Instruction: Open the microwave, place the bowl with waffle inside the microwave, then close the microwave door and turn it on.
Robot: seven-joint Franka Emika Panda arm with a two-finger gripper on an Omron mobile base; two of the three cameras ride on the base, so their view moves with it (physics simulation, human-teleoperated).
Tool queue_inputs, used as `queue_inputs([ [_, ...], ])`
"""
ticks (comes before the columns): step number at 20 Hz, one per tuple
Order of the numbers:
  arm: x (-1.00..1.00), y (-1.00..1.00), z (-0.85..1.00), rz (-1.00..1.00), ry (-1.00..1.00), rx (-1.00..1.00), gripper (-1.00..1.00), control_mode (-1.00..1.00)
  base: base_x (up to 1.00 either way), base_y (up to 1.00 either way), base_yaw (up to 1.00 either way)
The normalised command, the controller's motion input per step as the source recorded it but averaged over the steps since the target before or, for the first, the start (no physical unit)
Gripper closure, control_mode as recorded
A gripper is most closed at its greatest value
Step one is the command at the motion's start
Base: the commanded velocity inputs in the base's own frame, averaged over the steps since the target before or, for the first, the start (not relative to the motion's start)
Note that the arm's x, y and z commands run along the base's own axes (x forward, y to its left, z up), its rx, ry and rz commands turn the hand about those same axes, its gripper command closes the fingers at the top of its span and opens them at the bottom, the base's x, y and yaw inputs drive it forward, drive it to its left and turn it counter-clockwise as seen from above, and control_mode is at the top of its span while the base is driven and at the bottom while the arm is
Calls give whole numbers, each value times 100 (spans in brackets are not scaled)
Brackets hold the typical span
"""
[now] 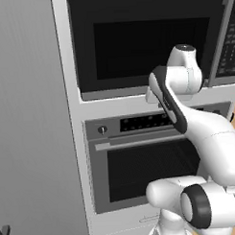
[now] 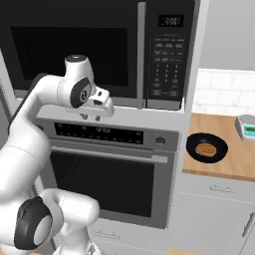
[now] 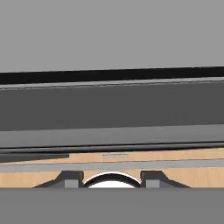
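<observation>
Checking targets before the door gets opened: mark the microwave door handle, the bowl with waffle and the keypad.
microwave door handle (image 2: pixel 141 55), right base view, mid bar.
bowl with waffle (image 2: pixel 206 148), right base view, the waffle.
keypad (image 2: pixel 166 64), right base view, button rows.

The microwave has a smooth black face, and its door carries a dark, glassy window and a matt grey bar handle that looks like brushed metal. Below it, the oven looks like grey metal with a dark window. The bench is light wood, smooth and matt. On it sits a black bowl, slightly glossy, holding a golden-brown waffle.
</observation>
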Motion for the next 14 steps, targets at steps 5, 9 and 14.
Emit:
queue_inputs([
  [5,-27,-20,12,0,-20,4,-100,-100,0,0,0],
  [9,-46,-67,39,0,-30,9,-100,-100,0,0,0],
  [14,-22,-80,54,0,-13,6,-100,-100,0,0,0],
])
